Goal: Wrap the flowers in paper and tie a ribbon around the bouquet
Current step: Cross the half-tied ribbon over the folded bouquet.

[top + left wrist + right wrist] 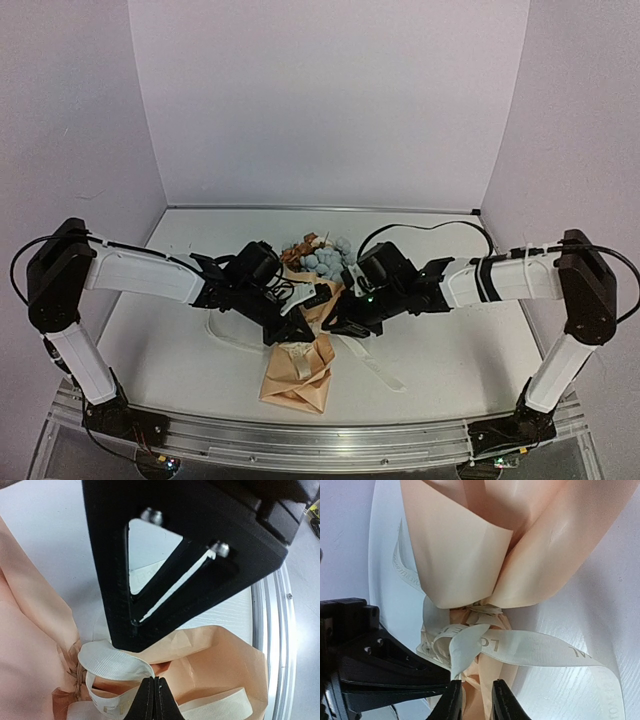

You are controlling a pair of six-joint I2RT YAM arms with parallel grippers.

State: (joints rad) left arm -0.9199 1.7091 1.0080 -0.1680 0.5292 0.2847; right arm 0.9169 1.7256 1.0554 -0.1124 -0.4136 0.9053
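The bouquet [300,340] lies mid-table, its blue and brown-orange flowers [325,262] at the far end and the tan paper [298,380] flaring toward me. The cream ribbon [530,650] circles the paper's pinched waist, with one tail trailing right. My left gripper [155,697] is shut on a fold of the ribbon [112,662] just above the paper [225,665]. My right gripper [476,700] faces it from the other side with its jaws a little apart and tan paper [460,555] showing in the gap. Both grippers meet at the bouquet's waist, the left [285,328] and the right [340,322].
The right gripper's black frame [200,555] hangs close over the left one's view. Ribbon tails lie on the white table, one to the right [378,368] and one to the left [225,338]. The table's metal front rail [300,440] runs near the paper's end.
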